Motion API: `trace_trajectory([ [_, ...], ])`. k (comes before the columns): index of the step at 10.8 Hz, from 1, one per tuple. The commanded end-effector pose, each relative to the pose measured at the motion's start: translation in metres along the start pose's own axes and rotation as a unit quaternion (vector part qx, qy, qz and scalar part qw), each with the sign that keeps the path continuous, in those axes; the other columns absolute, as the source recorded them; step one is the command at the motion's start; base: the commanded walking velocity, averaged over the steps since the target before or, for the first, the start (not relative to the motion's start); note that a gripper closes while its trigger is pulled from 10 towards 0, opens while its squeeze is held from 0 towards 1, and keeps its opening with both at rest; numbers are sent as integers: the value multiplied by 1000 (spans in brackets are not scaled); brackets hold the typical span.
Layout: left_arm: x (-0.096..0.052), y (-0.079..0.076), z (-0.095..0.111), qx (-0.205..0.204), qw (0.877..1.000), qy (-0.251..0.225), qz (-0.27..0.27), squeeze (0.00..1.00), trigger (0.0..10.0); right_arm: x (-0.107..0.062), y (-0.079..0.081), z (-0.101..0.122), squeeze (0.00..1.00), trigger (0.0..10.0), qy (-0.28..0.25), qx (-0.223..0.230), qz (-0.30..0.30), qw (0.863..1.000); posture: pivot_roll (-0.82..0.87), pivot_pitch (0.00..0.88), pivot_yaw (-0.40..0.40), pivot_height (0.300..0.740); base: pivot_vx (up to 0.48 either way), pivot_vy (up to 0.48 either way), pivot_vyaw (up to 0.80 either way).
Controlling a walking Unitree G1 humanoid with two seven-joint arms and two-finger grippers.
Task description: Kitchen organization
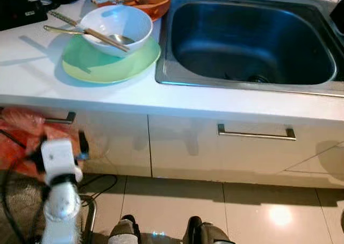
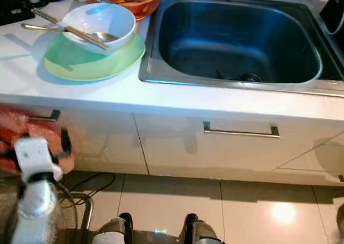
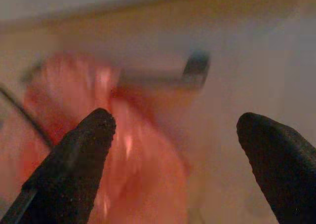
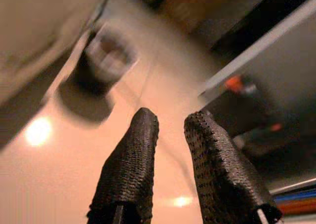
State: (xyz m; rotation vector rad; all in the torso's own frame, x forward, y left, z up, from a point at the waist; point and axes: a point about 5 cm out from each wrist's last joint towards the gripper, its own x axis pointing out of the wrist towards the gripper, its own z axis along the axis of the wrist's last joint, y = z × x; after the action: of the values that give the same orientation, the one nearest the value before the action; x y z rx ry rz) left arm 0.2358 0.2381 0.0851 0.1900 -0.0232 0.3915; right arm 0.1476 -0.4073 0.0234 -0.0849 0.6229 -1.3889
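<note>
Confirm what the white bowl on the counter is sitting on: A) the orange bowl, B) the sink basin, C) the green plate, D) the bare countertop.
C: the white bowl, with chopsticks across it, rests on the green plate, left of the sink.
</note>
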Motion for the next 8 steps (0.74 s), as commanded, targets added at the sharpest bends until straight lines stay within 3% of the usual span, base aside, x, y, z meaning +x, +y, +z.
trace_trajectory([
  [1, -4, -1, -18, -14, 999, 46, -1, 0, 10000, -4, 9, -19, 0, 10000, 46, -25, 52, 997, 148, 227, -47, 740, 0, 0, 0],
  [3, -10, -14, -41, -23, 994, 96, -41, 0, 10000, -25, 40, -47, 0, 10000, 95, -74, 172, 978, 145, 219, -45, 740, 0, 0, 0],
  [4, -12, -25, -49, -30, 990, 117, -77, 0, 10000, -35, 52, -56, 0, 10000, 105, -111, 225, 962, 150, 213, -46, 740, 0, 0, 0],
  [5, -15, -36, -57, -36, 983, 137, -116, 0, 10000, -48, 65, -66, 0, 10000, 115, -150, 290, 938, 149, 210, -43, 740, 0, 0, 0],
  [6, -18, -46, -68, -42, 976, 160, -142, 0, 10000, -67, 82, -77, 0, 10000, 89, -242, 372, 892, 150, 201, -37, 740, 0, 0, 0],
  [7, -20, -50, -74, -42, 972, 173, -154, 0, 10000, -76, 91, -79, 0, 10000, 84, -239, 410, 876, 149, 197, -36, 740, 0, 0, 0],
  [8, -27, -59, -90, -50, 956, 217, -192, 0, 10000, -102, 113, -78, 0, 10000, 17, -284, 525, 802, 152, 189, -34, 740, 0, 0, 0],
])
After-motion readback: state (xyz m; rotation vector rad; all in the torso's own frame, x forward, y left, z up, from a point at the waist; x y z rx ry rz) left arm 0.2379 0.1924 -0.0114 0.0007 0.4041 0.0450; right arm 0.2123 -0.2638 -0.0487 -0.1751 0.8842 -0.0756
